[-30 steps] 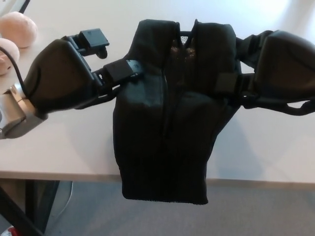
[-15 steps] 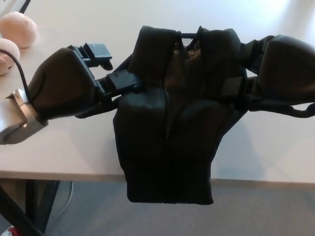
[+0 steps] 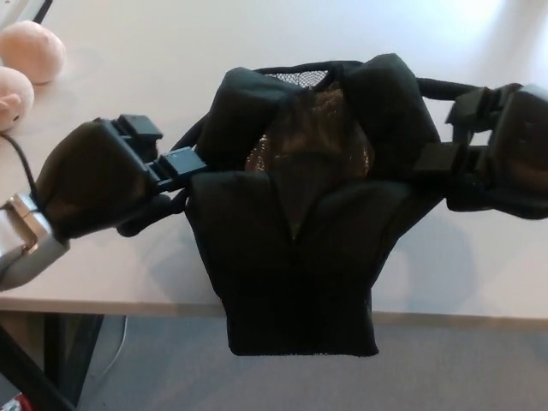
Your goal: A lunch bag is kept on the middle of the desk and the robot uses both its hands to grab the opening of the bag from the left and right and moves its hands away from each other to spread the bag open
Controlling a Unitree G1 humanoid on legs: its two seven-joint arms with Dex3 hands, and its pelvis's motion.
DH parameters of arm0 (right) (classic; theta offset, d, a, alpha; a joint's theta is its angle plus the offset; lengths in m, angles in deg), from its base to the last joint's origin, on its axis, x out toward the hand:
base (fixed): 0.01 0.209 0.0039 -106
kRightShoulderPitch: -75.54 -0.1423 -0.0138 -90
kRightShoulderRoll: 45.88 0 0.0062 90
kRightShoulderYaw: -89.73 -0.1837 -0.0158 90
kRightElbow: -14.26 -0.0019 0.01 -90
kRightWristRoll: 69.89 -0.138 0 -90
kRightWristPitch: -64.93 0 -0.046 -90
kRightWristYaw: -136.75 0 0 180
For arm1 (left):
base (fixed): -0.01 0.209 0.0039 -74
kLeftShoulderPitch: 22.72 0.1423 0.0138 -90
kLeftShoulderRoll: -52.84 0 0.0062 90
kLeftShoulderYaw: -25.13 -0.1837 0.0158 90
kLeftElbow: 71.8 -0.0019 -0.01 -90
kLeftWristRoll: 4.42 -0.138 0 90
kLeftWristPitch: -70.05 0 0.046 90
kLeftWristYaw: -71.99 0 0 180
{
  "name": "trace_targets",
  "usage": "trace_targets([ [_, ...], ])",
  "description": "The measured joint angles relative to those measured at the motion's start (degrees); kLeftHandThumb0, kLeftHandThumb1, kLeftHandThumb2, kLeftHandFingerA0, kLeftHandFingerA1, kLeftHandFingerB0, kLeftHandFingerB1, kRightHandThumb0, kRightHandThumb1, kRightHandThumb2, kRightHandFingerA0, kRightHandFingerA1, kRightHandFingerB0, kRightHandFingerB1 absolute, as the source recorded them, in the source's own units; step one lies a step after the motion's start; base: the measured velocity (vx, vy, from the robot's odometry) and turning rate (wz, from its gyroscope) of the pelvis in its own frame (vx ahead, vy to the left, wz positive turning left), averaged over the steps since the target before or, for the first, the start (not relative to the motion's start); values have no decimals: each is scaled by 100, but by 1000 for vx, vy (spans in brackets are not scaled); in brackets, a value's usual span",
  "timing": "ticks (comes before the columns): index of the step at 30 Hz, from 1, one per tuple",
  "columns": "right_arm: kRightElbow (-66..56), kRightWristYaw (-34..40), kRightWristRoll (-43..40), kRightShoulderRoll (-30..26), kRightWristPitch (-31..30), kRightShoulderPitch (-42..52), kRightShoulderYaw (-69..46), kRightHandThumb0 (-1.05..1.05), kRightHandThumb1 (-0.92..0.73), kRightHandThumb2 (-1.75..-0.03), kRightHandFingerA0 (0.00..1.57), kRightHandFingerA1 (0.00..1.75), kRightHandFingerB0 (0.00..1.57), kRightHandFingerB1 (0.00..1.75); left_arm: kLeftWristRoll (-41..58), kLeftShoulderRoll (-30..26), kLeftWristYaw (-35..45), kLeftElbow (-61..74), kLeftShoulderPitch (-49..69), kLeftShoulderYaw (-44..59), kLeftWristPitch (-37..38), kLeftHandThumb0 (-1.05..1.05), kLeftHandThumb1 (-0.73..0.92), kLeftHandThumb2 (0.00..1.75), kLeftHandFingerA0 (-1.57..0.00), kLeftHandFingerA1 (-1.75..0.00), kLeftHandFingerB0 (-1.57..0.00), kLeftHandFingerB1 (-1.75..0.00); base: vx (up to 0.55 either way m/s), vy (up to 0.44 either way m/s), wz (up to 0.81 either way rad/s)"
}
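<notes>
The black lunch bag [image 3: 295,248] lies on the pale table [image 3: 137,94], its long axis running from 12 to 6 o'clock. Its opening points to 12 o'clock and gapes wide, showing a brownish lining. Its closed end hangs over the near table edge at 6 o'clock. The left hand [image 3: 128,175] is clamped on the bag's rim at 9 o'clock, the right hand [image 3: 488,158] on the rim at 3 o'clock. Two pink round things [image 3: 26,64] sit at 10 o'clock.
</notes>
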Motion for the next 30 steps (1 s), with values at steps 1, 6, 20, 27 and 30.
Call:
trace_targets([
  [1,12,36,-10,-5,-15,56,-42,-37,-47,-55,105,70,86,48,39,24,2,-37,31,43,1,-27,64,60,-79,-130,-76,-99,0,0,0],
  [6,435,331,-187,-5,-137,461,-495,-34,-41,-55,110,60,86,51,356,201,-31,-397,246,458,74,-40,60,85,-77,-124,-68,-108,0,0,0],
  [20,1658,782,-614,476,-152,1166,-943,-35,-44,-55,108,57,84,49,872,339,-43,-646,804,1378,716,-29,77,63,-71,-113,-69,-85,0,0,0],
  [27,1888,940,-700,726,-155,1261,-944,-34,-45,-55,106,55,84,49,925,341,-44,-623,1100,1677,931,-29,74,62,-74,-106,-73,-79,0,0,0],
  [30,1948,950,-720,771,-155,1261,-945,-34,-44,-55,105,55,83,49,925,349,-45,-622,1154,1735,981,-29,74,61,-75,-103,-74,-77,0,0,0],
])
